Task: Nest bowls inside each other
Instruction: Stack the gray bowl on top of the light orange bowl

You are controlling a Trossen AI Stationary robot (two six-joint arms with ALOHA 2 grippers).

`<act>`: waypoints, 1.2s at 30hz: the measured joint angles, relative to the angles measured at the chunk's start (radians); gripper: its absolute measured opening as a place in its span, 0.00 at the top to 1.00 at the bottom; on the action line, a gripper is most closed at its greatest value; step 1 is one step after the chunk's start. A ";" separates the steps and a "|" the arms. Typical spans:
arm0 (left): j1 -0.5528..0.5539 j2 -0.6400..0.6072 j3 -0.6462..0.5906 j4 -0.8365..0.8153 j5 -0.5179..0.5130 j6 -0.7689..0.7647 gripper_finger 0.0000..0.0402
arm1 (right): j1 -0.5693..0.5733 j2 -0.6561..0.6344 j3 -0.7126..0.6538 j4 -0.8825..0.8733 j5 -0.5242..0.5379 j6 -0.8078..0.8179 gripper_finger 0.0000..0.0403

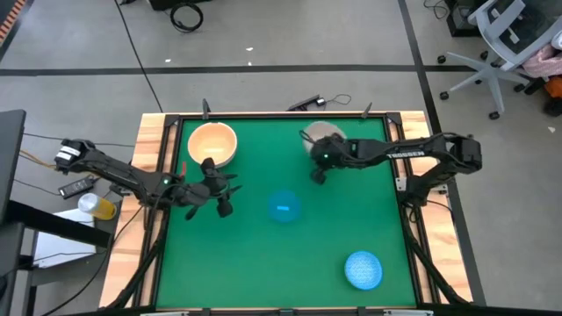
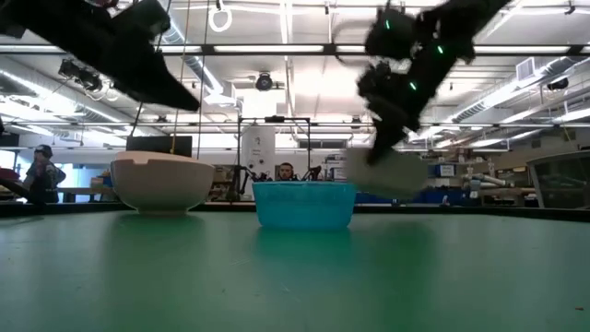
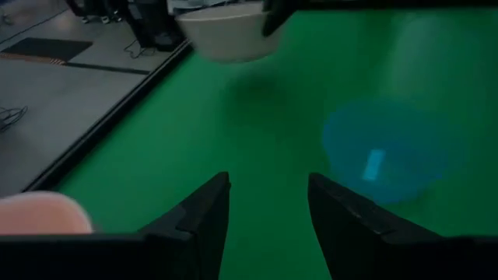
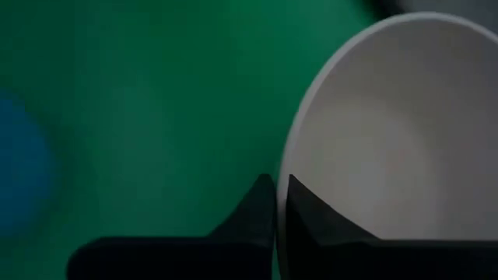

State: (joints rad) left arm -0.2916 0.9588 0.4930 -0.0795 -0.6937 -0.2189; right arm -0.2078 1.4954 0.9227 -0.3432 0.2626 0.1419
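A white bowl [image 1: 327,134] at the table's far middle has my right gripper [image 4: 278,194] shut on its rim. In the low view this bowl [image 2: 392,172] shows tilted, a little above the table. A peach-tan bowl [image 1: 213,143] rests on its base at the far left. A translucent blue bowl [image 1: 283,208] stands mid-table, and a speckled light blue bowl [image 1: 363,269] stands near the front right. My left gripper [image 1: 228,197] hovers open between the tan and the translucent blue bowl [image 3: 389,155], with nothing between its fingers [image 3: 202,210]. My right gripper pinches the white bowl's rim [image 4: 284,167] at the side nearest the table's middle, one finger [image 4: 311,214] inside the bowl and one [image 4: 261,206] outside. The fingers slant down from the table's right. The bowl hangs tilted, seemingly just clear of the table.
Black rails [image 1: 158,140] frame the green table. Bare green cloth lies at the front left and between the bowls. Beyond the far edge stand lab equipment and a person [image 2: 41,171].
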 joint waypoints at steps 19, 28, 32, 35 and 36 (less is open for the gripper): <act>-0.088 -0.025 0.476 -0.902 -0.108 -0.255 0.56 | 0.112 0.624 0.821 0.184 0.007 -0.395 0.96; -0.088 -0.046 0.545 -0.943 -0.128 -0.234 0.56 | 0.086 0.880 1.120 0.234 -0.035 -0.615 0.96; -0.088 -0.050 0.542 -0.953 -0.129 -0.242 0.56 | 0.078 0.950 1.184 0.245 -0.148 -0.634 0.96; -0.088 -0.050 0.541 -0.960 -0.128 -0.242 0.56 | 0.080 0.961 1.198 0.246 -0.149 -0.623 0.92; -0.088 -0.050 0.541 -0.961 -0.128 -0.241 0.56 | 0.080 0.961 1.200 0.249 -0.150 -0.613 0.89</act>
State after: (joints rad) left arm -0.3798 0.9092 1.0336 -1.0401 -0.8219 -0.4603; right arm -0.1276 2.4562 2.1225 -0.0938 0.1124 -0.4708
